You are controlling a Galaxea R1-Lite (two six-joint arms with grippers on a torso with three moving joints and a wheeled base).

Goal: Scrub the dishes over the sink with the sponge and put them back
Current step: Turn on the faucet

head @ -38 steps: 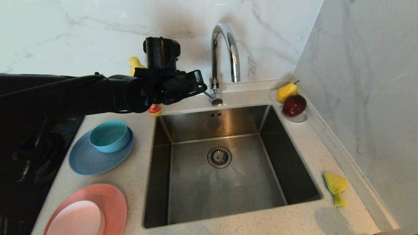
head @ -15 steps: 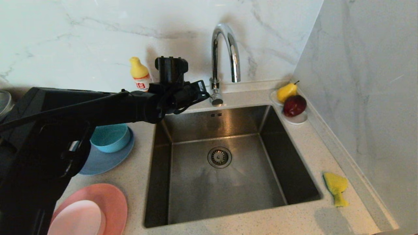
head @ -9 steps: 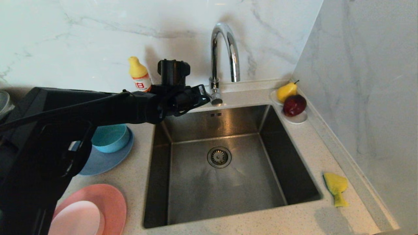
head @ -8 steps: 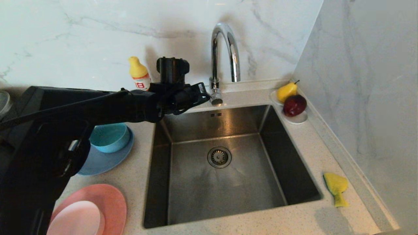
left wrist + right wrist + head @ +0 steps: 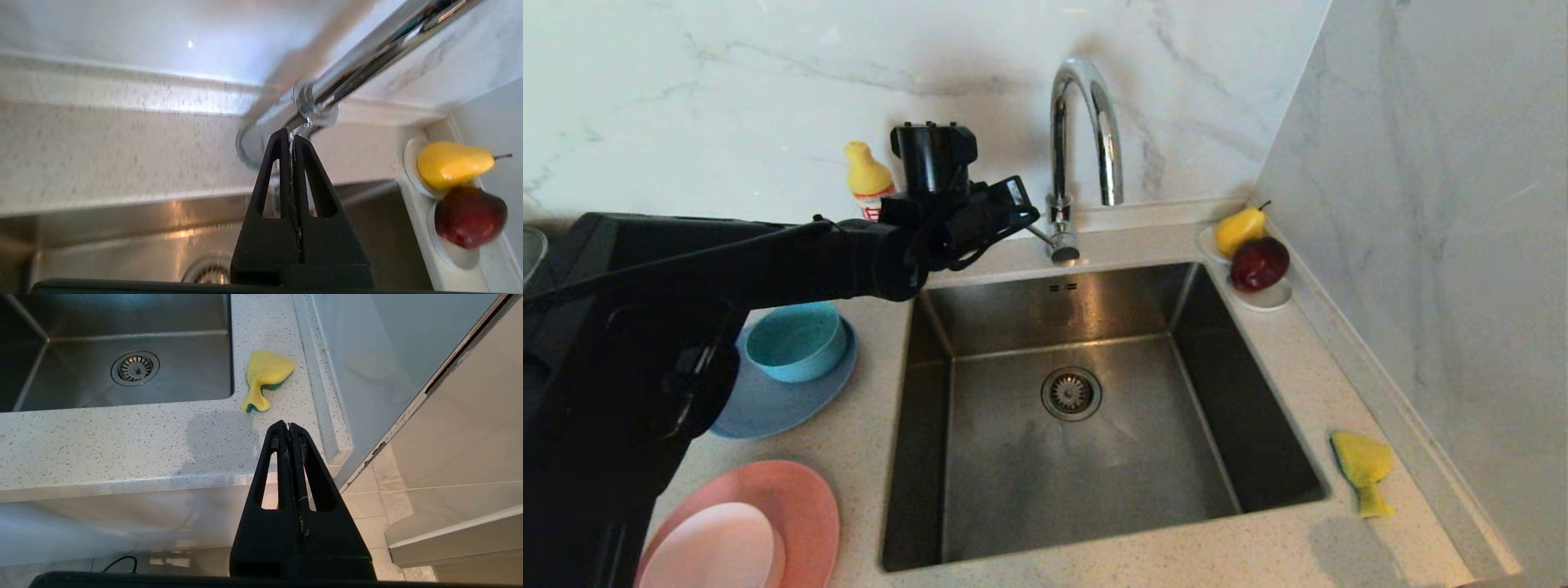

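Spanning the whole scene is a pale speckled stone counter point(image 5: 849, 457), backed by white marble wall point(image 5: 727, 90) behind and on the right. Set into the counter is the sink point(image 5: 1217, 392), a square brushed-steel basin with a round drain strainer point(image 5: 1071, 393) in its floor and nothing else in it; a chrome gooseneck tap point(image 5: 1086, 122) rises at its back edge. To the left of the sink a teal round bowl point(image 5: 796, 340) sits on a grey-blue plate point(image 5: 784, 404), and nearer the front a small pale pink dish point(image 5: 715, 551) rests on a large salmon-pink plate point(image 5: 800, 498). In the back right corner two small white dishes hold a yellow pear point(image 5: 1239, 229) and a dark red apple point(image 5: 1258, 263), one each. A yellow-capped bottle point(image 5: 866, 175) stands against the back wall, partly hidden by the arm. The sponge point(image 5: 1362, 469) lies bent on the counter to the right of the sink, near the wall, well apart from the dishes. The left gripper point(image 5: 291, 136) reaches level across the back left corner of the sink, its fingers pressed together with nothing between them, their tips right at the tap's side lever point(image 5: 1037, 235); whether they touch it is unclear. The right gripper point(image 5: 288, 426) hangs parked above and in front of the counter edge, fingers likewise together and holding nothing.
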